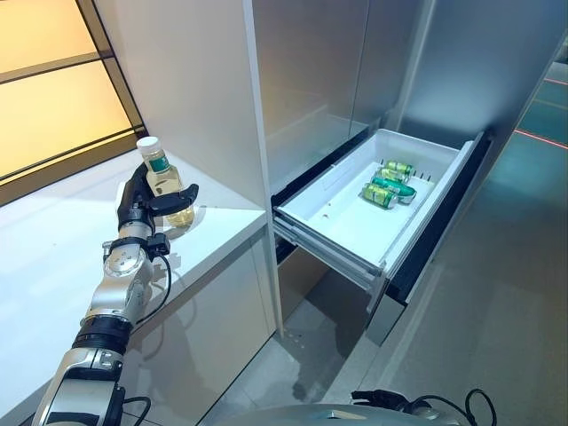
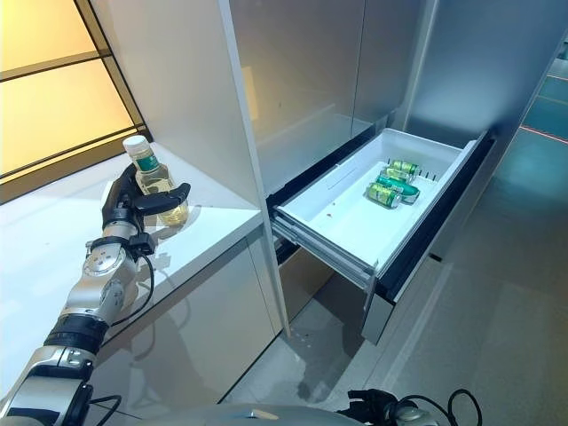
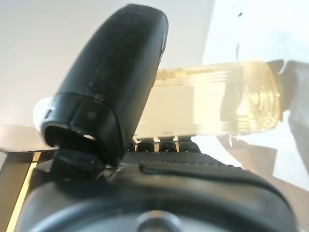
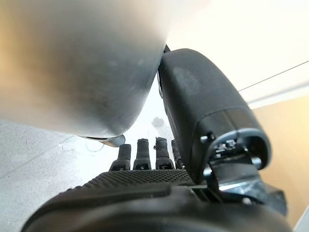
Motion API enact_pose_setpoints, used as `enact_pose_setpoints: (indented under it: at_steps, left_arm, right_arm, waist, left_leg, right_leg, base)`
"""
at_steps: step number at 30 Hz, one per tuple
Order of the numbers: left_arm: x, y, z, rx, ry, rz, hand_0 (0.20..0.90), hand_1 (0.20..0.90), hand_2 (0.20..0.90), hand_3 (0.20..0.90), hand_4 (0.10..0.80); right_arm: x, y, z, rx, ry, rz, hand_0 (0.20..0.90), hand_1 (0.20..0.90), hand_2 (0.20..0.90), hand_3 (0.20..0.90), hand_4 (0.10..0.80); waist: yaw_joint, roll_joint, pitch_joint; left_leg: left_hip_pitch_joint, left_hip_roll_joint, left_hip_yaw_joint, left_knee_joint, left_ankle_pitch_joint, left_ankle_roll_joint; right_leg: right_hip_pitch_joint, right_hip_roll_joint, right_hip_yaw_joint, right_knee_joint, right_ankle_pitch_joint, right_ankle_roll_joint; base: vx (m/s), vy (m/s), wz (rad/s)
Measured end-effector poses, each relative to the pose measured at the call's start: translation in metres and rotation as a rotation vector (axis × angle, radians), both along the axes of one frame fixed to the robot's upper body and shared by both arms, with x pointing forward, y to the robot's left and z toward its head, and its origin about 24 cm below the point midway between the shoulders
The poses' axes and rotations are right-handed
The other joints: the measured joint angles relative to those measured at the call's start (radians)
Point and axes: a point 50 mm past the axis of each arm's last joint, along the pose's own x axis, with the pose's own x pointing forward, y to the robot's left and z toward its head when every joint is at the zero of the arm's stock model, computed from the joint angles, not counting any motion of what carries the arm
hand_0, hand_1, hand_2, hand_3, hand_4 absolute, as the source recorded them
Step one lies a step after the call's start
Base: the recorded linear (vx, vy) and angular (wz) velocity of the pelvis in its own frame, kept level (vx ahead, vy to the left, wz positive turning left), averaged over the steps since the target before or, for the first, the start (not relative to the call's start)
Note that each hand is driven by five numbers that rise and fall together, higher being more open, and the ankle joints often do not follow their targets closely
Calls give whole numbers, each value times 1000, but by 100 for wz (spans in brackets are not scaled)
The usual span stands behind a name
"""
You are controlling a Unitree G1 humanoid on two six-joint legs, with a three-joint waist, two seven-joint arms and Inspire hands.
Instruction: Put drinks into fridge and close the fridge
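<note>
A clear bottle point(image 1: 166, 184) of pale yellow drink with a white cap and green neck label stands upright on the white counter point(image 1: 53, 257). My left hand point(image 1: 135, 202) is open around it, thumb and fingers not yet closed on its body. The bottle also shows in the left wrist view point(image 3: 217, 104), between the thumb point(image 3: 116, 82) and the fingers. I cannot tell whether its base touches the counter. The fridge drawer point(image 1: 328, 241) is pulled out, with green cans point(image 1: 388, 185) lying at its far end. My right hand point(image 4: 145, 193) shows in its wrist view, fingers relaxed, holding nothing.
A tall grey cabinet panel point(image 1: 213, 89) stands between the counter and the open drawer. The drawer's dark front point(image 1: 444, 222) juts out over the grey floor point(image 1: 497, 311). An orange-lit window point(image 1: 44, 89) lies behind the counter.
</note>
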Motion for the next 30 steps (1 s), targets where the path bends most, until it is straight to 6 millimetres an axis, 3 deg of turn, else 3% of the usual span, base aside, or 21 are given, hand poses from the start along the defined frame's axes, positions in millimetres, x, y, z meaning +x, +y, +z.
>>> enact_pose_setpoints:
  at_steps: [9,15,19,22,27,30]
  left_arm:
    - [0,7,-4,-112,-35,59,300,300,300,200,100]
    - [3,-18,-8,-418,-153,41,300,300,300,200,100]
    - [5,-32,15,-451,-248,-24,300,300,300,200,100]
    - [2,-49,55,-453,-400,-135,300,300,300,200,100]
    - [-13,-73,103,-500,-615,-344,300,300,300,200,100]
    - [-20,-80,117,-530,-692,-461,300,300,300,200,100]
  right_arm:
    - [2,1,0,4,-11,-2,900,900,900,900,800]
    - [3,4,0,9,-16,1,900,900,900,900,800]
    - [8,9,1,14,-49,18,900,900,900,900,800]
    - [20,16,6,19,-133,73,900,900,900,900,800]
    - [56,45,28,67,-354,174,900,900,900,900,800]
    - [80,54,50,81,-523,229,900,900,900,900,800]
  waist:
    - [-7,0,0]
    - [0,-19,13]
    - [-3,-40,28]
    - [-3,-53,37]
    - [-16,-47,41]
    - [-19,-31,51]
  left_leg:
    - [2,3,18,0,0,0]
    - [1,4,20,0,-1,0]
    - [-1,6,20,3,-1,-1]
    - [-6,6,18,3,-1,-1]
    - [-10,7,14,3,-1,-1]
    - [-11,7,17,3,-1,-1]
  right_leg:
    - [-3,3,13,0,3,0]
    - [-5,3,14,-3,2,2]
    - [-8,5,16,-1,5,-2]
    - [-11,5,16,0,5,-3]
    - [-13,7,14,0,5,-3]
    - [-16,7,16,0,5,-2]
  base:
    - [3,-6,-4]
    - [0,0,0]
    - [0,-12,-2]
    - [1,-10,0]
    - [-15,-17,2]
    - [-36,-22,-1]
